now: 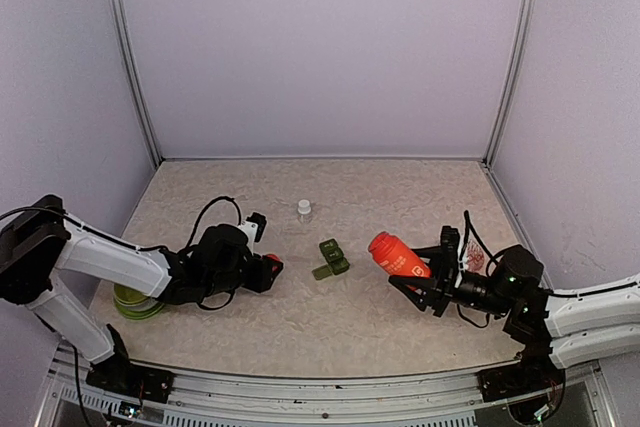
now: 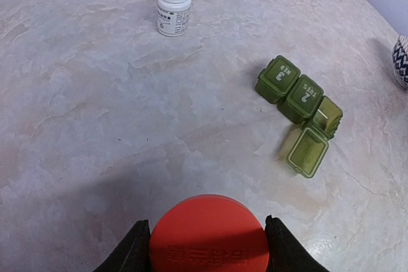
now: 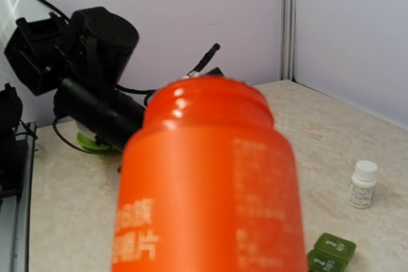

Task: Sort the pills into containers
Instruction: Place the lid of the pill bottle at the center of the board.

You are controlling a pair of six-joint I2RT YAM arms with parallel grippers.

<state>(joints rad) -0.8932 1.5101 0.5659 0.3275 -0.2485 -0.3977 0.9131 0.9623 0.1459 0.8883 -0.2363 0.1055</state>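
The right end effector [image 1: 424, 269] is gripping the base of a tall red-orange plastic bottle [image 1: 395, 253]. The bottle is lying tilted, with its uncapped mouth pointing left toward the containers [image 1: 332, 259], a short dark green plastic strip of three joined square compartments sitting mid-desk between the two arms. The left end effector [image 2: 207, 224] is holding a round red plastic cap [image 2: 207, 243] pinched between its fingers, and the strip is lying ahead of it and off to its right.

In the left wrist view the strip's long axis is running diagonally, from the far compartment marked 3 down to the nearest one, whose lid is standing open. The bottle mouth is looking slightly nearer the strip than the cap, so the right arm seems better placed to reach that open compartment.

No pills are showing anywhere, and the bottle's inside is staying out of sight. In the right wrist view the blurred bottle is hiding that end effector's own fingers, and the frame edge is cutting the strip off.
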